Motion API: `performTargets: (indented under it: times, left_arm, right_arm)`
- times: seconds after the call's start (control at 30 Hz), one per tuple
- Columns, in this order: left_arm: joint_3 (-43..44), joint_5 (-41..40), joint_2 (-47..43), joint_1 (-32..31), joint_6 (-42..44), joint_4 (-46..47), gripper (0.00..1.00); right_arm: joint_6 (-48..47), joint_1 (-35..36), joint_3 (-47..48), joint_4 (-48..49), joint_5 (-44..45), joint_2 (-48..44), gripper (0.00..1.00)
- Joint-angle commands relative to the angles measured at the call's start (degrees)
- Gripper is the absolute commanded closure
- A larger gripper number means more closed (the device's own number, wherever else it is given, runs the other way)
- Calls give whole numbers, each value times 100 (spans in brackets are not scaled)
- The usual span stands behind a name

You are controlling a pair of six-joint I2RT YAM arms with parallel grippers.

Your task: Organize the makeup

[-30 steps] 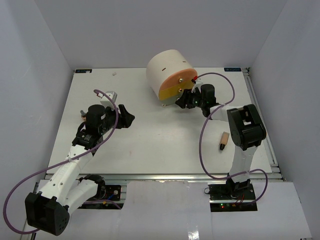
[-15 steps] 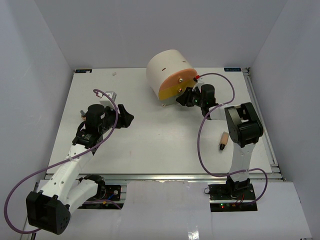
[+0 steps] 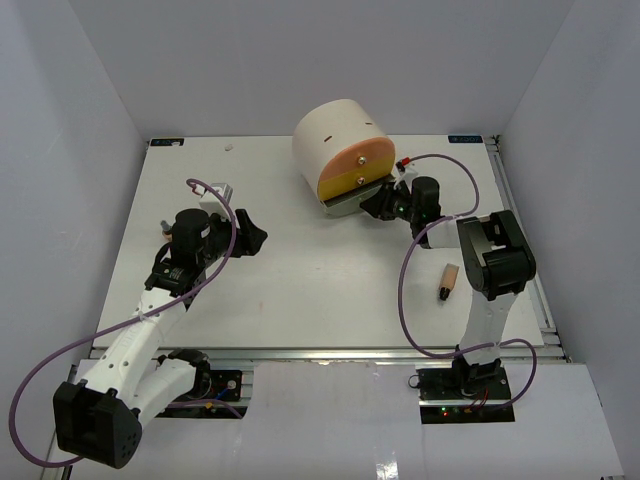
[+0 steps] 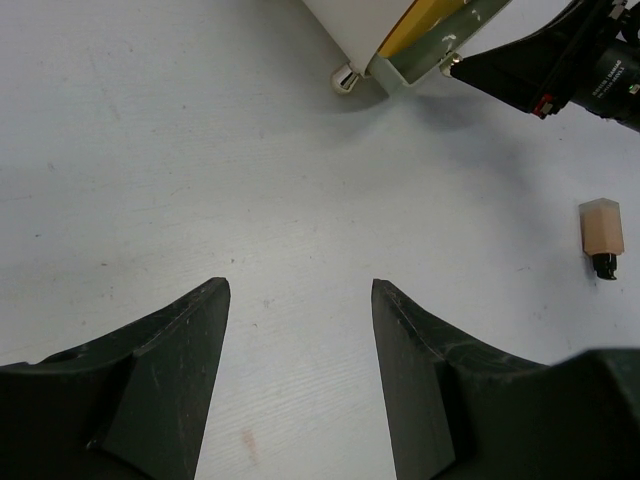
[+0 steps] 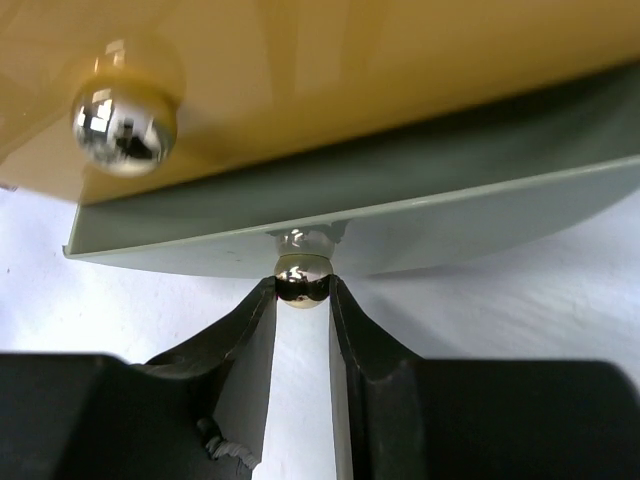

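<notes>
One tan tube (image 3: 447,281) with a black cap lies on the table at the right; it also shows in the left wrist view (image 4: 602,238). Another makeup item is partly hidden behind the left arm. My right gripper (image 3: 383,203) is shut on the chrome knob (image 5: 302,283) of the grey bottom drawer (image 5: 400,215) of the cream drum (image 3: 338,150); the drawer is pulled partly out. My left gripper (image 3: 258,238) is open and empty, hovering over bare table at the left (image 4: 298,290).
The drum stands at the back centre, with an orange drawer (image 3: 358,158) above a yellow drawer (image 5: 300,70). A small grey-white camera (image 3: 220,190) sits on the left arm. A metal rail (image 3: 520,240) runs along the table's right edge.
My right gripper has pulled back to the right with the knob, and the grey bottom drawer has slid slightly out of the drum. The left arm has barely moved.
</notes>
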Motion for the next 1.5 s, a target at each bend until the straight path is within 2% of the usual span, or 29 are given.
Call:
performTargets:
  times: [0.0,0.23,0.43,0.5,0.6,0.67,0.73,0.93,1.03,1.17,1.37,1.47]
  left_arm:
    - [-4,135,-96,37,20,115,30]
    - [-12,154,-153,30,11,121,31]
    - [-38,75,-214,30,11,121,30]
    - [-30,67,-215,30,11,113,30]
    - [-25,75,-219,30,15,113,30]
    - [-30,84,-240,30,12,105,30]
    - [-30,93,-267,30,11,104,30]
    - [-30,145,-422,30,-7,104,30]
    - [-27,168,-492,36,-29,102,30]
    - [-13,214,-587,30,-66,87,30]
    - [-27,280,-750,33,-109,95,30]
    - [-32,312,-779,30,-114,95,30]
  right_arm:
    - [-68,-287,-781,138,-205,-743,81]
    - [-190,-447,-1579,-49,-374,-1396,80]
    - [-185,-447,-1664,-157,-379,-1479,73]
    - [-221,-449,-1658,-201,-433,-1512,63]
    - [-416,-456,-1586,-367,-527,-1617,34]
    - [-563,-472,-1535,-491,-565,-1752,24]
    - [-744,-517,-1495,-765,-614,-1935,19]
    - [-2308,-570,-996,-2844,-726,-2974,10]
    - [-3661,-573,-372,-4950,-504,-3436,7]
    - [-4377,-744,261,-6890,447,-3692,2]
    - [-4052,-1012,-180,-7506,2146,-3930,2]
    - [-3682,-1064,-245,-7680,2564,-3803,2]
